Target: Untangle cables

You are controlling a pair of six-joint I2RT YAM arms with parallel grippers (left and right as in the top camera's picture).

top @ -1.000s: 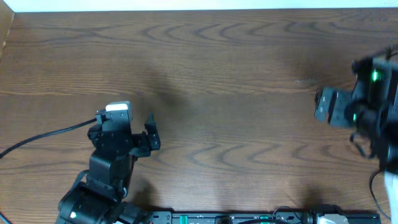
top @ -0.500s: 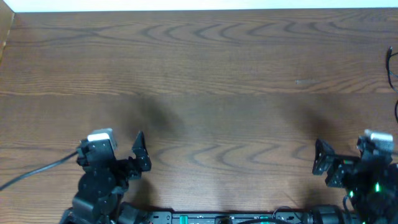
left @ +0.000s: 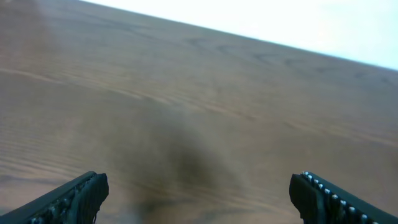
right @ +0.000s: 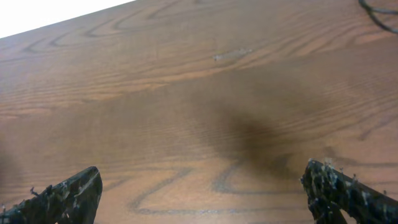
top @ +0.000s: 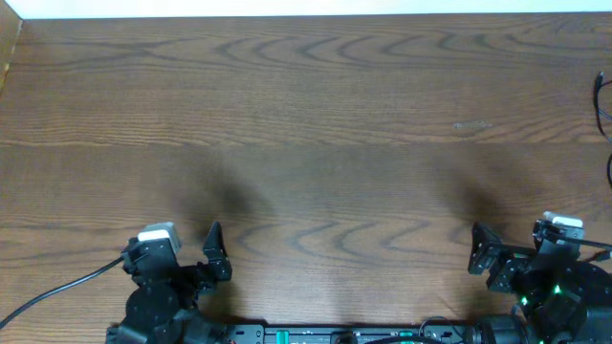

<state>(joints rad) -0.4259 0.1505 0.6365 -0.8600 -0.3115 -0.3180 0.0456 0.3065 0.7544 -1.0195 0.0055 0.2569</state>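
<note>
A short piece of thin black cable [top: 606,124] shows at the table's far right edge, and its loop [right: 376,11] shows in the top right corner of the right wrist view. The white cable is out of view. My left gripper [top: 184,250] is well above the table at the near left edge, open, with only bare wood between its fingers [left: 68,200]. At the near right edge my right gripper [top: 516,252] is also open and holds nothing, its fingers [right: 348,194] wide apart over the wood. Both grippers are far from the black cable.
The brown wooden table [top: 316,124] fills the views. A thicker black lead [top: 53,287] runs from the left arm off the left edge. A black rail [top: 363,334] lies along the near edge between the arm bases.
Both arms have drawn back toward the near edge. The right gripper came down from the far right side of the table. Both stayed open.
</note>
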